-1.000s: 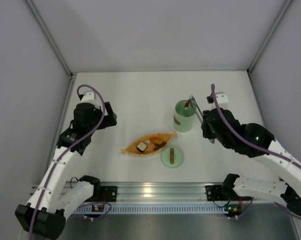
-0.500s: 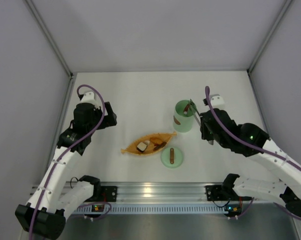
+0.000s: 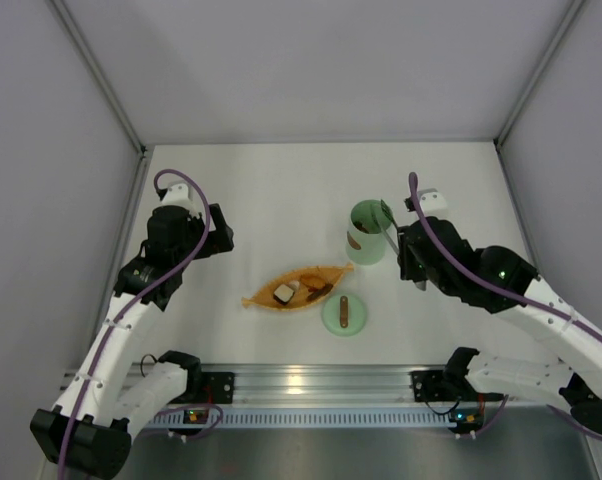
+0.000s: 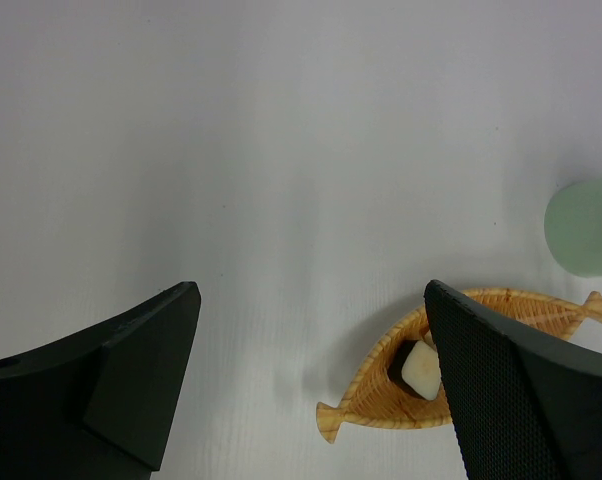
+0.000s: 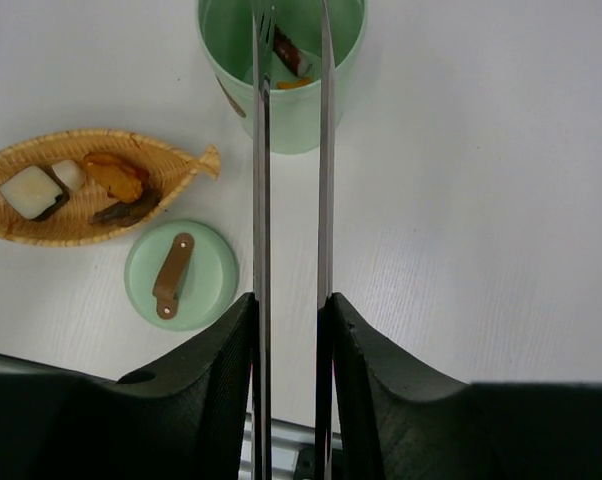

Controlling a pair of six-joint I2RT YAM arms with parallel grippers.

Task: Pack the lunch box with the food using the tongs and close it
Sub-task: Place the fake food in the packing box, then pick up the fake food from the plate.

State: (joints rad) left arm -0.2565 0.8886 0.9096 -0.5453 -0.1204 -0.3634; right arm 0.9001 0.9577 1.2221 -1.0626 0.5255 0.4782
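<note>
While right gripper [image 5: 289,305] is pinching slim grey-white tongs [image 5: 261,180], tips inside mint-green cylindrical lunch box [image 5: 291,128], leftover bite-sized food [image 5: 116,178] is lying near-left in orange woven dish [image 5: 181,168].

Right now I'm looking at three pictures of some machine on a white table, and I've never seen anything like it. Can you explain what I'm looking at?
These are two robot arms, left and right, bolted at the near edge of a white table. One picture looks down from above. The other two come from small cameras on each arm's wrist.

On the table stands a tall mint-green cup-shaped lunch box. Its flat green lid with a brown handle lies beside it. There is also an orange woven leaf-shaped dish holding small food pieces.

The right hand grips slim grey metal tongs. Their tips reach into the lunch box, where some food already lies. The left hand is open, holds nothing and hovers over bare table near the dish.
</note>
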